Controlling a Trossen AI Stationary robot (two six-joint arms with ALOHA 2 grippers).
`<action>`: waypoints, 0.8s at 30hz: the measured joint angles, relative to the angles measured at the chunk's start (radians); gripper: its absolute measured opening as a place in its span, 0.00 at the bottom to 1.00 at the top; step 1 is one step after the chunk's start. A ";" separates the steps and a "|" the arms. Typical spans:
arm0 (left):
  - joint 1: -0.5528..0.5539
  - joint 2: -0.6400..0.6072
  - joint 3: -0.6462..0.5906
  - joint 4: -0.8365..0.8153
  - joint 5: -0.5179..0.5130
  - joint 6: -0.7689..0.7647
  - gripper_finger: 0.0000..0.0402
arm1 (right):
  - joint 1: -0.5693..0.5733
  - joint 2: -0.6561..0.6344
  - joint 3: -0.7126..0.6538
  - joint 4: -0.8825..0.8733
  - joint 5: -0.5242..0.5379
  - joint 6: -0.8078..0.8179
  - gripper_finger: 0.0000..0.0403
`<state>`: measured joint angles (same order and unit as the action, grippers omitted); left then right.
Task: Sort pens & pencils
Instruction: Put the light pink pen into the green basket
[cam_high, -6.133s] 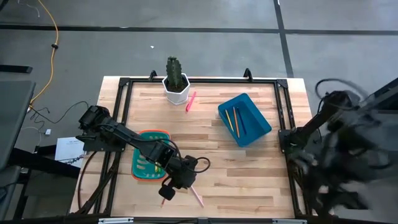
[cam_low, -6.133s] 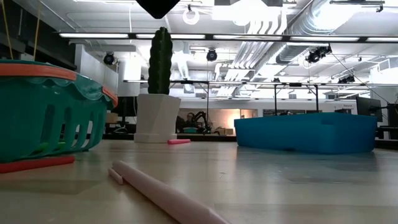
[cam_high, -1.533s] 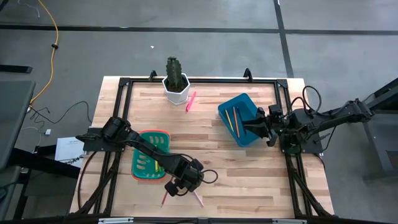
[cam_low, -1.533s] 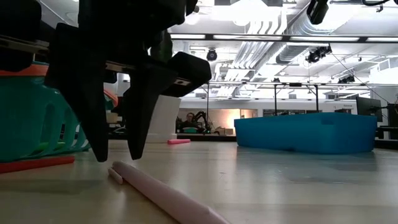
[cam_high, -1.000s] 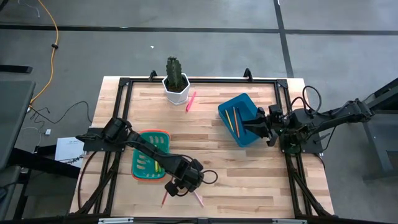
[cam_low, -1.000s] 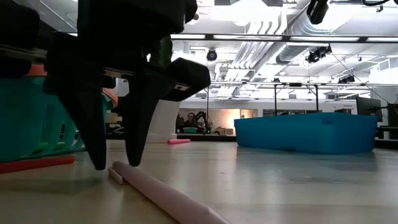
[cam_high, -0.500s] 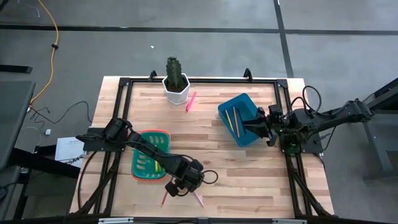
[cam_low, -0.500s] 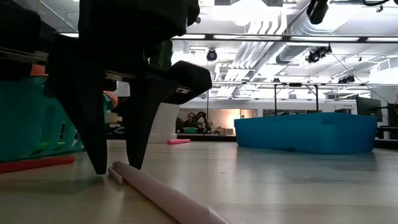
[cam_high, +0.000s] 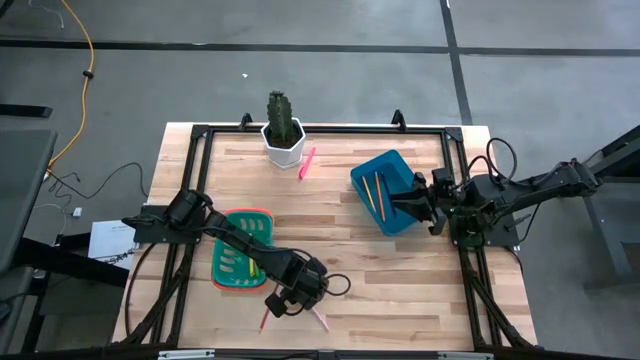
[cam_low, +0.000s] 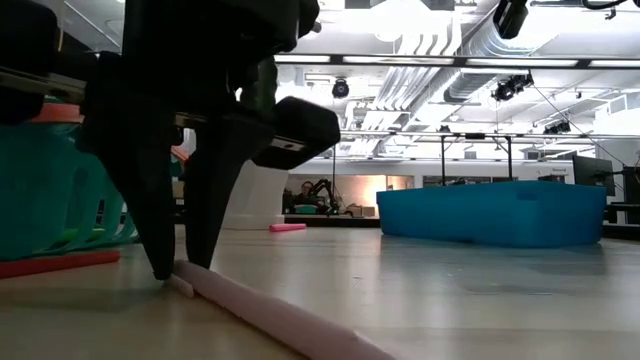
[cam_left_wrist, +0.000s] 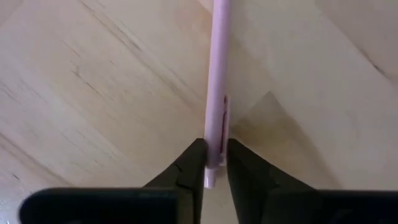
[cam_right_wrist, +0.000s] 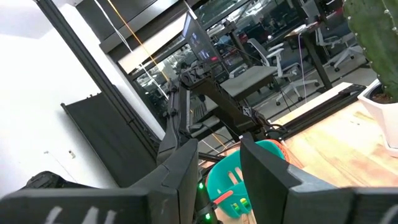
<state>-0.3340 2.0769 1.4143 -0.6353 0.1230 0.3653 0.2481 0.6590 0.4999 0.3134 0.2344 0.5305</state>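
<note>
On the wooden worktop (cam_high: 340, 240) two sticks lie loose near the front edge, a pale pink pen (cam_left_wrist: 216, 87) and a thin red pencil (cam_high: 263, 320) just beside it, and one hot-pink pen (cam_high: 307, 161) lies next to the potted cactus (cam_high: 283, 126) at the back; the blue bin (cam_high: 393, 192) holds a yellow and an orange pencil (cam_high: 372, 193) with a darker one beside them, and the teal basket (cam_high: 243, 250) holds a few green and yellow pens, too small to count surely. Compared with half a second ago, the left pincer (cam_left_wrist: 211, 163) has narrowed its fingers from a wide straddle until they press on both sides of the pale pink pen's end, so it now grips that pen, which is still flat on the worktop. The left arm reaches from the left edge across the basket, its wrist bent steeply so the fingers point down at the wood. The right pincer (cam_high: 396, 201) waits over the blue bin's right rim, fingers spread apart, holding nothing
</note>
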 joint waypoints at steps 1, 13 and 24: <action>0.000 0.000 0.000 0.000 0.000 0.000 0.10 | 0.000 0.000 0.000 0.000 0.000 0.000 0.27; 0.000 -0.001 0.001 0.003 0.014 0.000 0.05 | 0.000 0.000 0.000 -0.002 0.000 0.000 0.27; 0.000 0.000 0.001 -0.010 0.030 -0.005 0.05 | 0.000 0.000 0.000 -0.003 0.000 0.000 0.27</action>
<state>-0.3340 2.0766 1.4155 -0.6456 0.1526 0.3599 0.2484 0.6590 0.4999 0.3107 0.2344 0.5308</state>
